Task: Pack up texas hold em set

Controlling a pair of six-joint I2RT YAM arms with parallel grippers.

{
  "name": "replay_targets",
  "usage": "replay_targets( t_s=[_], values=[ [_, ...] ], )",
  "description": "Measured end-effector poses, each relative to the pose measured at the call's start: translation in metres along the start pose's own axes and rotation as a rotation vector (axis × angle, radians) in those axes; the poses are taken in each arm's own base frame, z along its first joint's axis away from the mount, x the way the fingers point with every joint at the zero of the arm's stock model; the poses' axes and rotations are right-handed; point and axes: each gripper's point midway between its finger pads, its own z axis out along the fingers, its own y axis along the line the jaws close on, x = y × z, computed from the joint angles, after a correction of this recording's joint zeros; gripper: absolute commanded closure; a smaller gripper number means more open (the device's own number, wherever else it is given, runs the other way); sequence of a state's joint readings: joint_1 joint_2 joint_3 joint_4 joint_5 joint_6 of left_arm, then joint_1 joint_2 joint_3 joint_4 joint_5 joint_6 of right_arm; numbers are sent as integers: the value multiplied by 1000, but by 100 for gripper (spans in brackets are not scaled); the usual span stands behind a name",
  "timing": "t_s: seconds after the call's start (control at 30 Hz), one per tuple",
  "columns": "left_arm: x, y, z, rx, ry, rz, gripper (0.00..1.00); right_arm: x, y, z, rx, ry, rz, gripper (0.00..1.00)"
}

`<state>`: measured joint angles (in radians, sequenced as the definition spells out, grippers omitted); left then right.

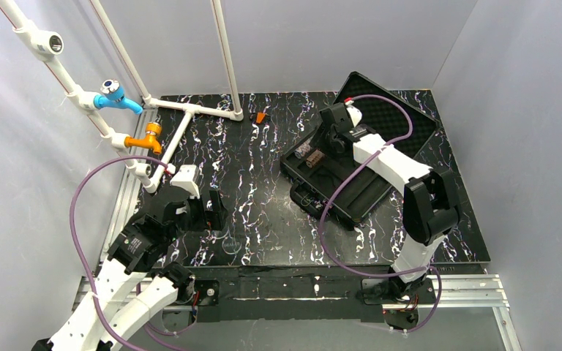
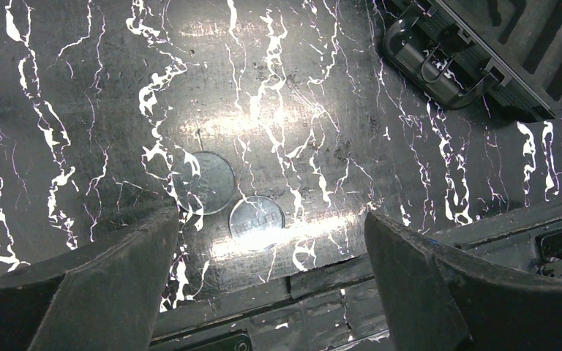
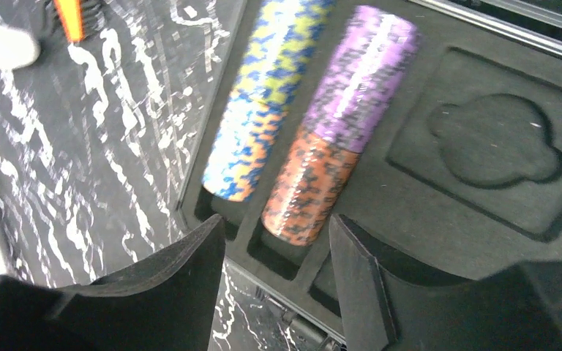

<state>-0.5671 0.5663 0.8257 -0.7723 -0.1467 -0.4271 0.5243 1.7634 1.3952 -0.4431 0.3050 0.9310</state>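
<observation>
The black case [image 1: 366, 191] lies open at the right of the table, its foam-lined lid [image 1: 399, 121] leaning back. Chip stacks [image 1: 311, 155] lie in the tray's left slots. In the right wrist view a yellow-blue stack [image 3: 267, 95] fills one slot, and a purple stack [image 3: 362, 77] and an orange-brown stack [image 3: 309, 186] lie end to end in the slot beside it. My right gripper [image 3: 276, 227] [image 1: 324, 150] hovers open just off the orange-brown stack's near end, holding nothing. My left gripper [image 2: 271, 218] [image 1: 216, 212] hangs wide open over the table, empty.
Two clear discs [image 2: 257, 223] [image 2: 205, 181], one marked DEALER, lie flat on the marbled table below the left gripper. The case's handle [image 2: 446, 62] shows at the upper right of the left wrist view. A small orange piece [image 1: 261, 117] sits near the white pipe frame [image 1: 190, 110] at the back.
</observation>
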Motion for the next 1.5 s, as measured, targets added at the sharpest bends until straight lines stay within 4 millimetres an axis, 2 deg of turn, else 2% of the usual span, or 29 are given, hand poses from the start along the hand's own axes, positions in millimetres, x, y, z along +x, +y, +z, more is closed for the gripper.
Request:
replay_targets(
  t_s=[0.13, 0.37, 0.53, 0.7, 0.8, 1.03, 1.13, 1.27, 1.5],
  values=[
    [0, 0, 0, -1, 2, 0, 3, 8, 15, -6, -104, 18, -110, 43],
    [0, 0, 0, 0, 1, 0, 3, 36, 41, -8, -248, 95, -286, 55],
    [0, 0, 0, -1, -2, 0, 3, 56, 61, 15, -277, 164, -394, 58],
    [0, 1, -2, -3, -6, -1, 3, 80, 50, 34, -212, 227, -490, 58],
    [0, 2, -2, -7, -5, -1, 3, 76, 50, 34, -184, 211, -541, 58],
    [1, 3, -2, -11, -2, 0, 3, 46, 35, 32, -45, 131, -653, 57],
    [2, 3, -2, -12, 1, 0, 3, 40, 26, 33, 2, 117, -689, 58],
    [2, 3, -1, -15, 5, 1, 3, 38, 25, 34, 7, 114, -722, 58],
    [3, 3, 2, -21, 18, 3, 3, 49, 34, 32, -79, 161, -790, 57]
  ],
)
